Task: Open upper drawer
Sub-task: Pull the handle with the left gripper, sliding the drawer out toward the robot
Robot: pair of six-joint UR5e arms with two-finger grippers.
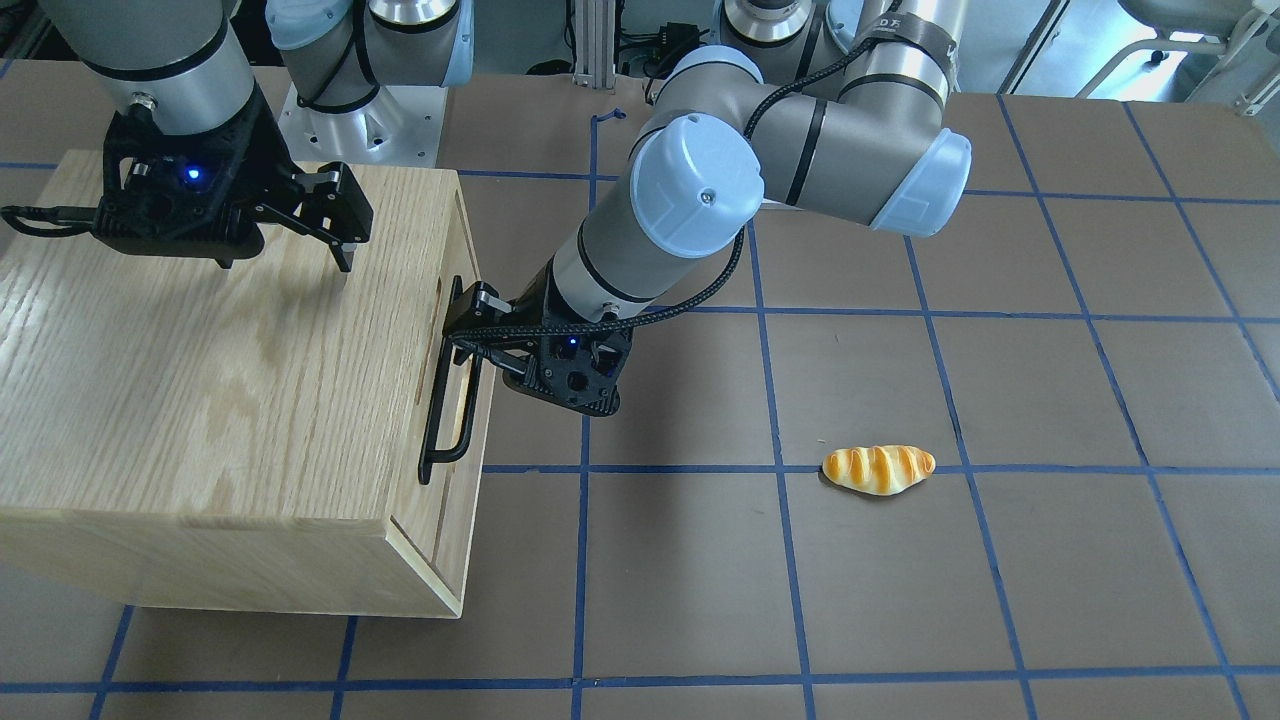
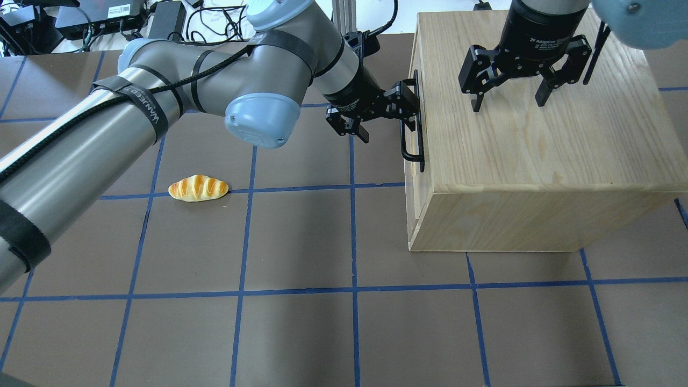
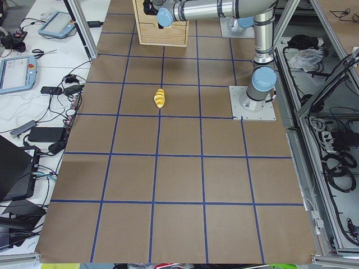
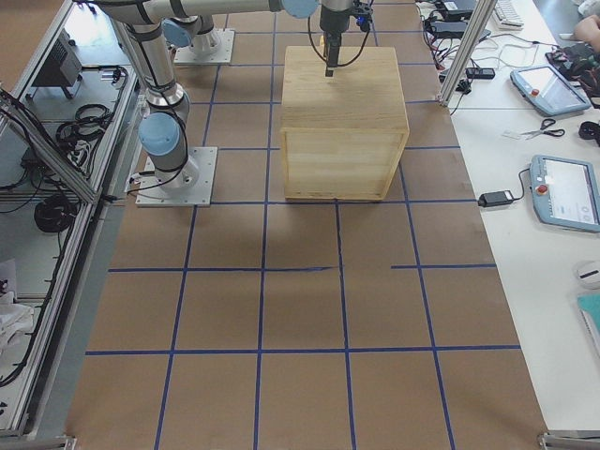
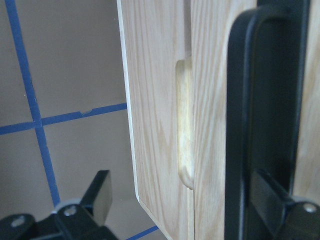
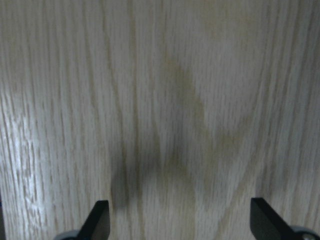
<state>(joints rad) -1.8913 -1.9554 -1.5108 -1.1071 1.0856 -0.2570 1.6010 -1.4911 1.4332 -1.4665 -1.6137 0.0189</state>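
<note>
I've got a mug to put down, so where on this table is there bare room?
The table is bare all along the robot's side of the bread roll and the cabinet. Crowded: the strip beside the upper drawer and its handle, where the left gripper reaches, and the cabinet top under the right gripper.

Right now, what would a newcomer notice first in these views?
A big oak cabinet stands on the robot's right. The left claw is open at the black bar handle of the upper drawer, which looks shut. The right claw hangs open just above the cabinet's top. A lone bread roll lies on the brown table, on the robot's left.
</note>
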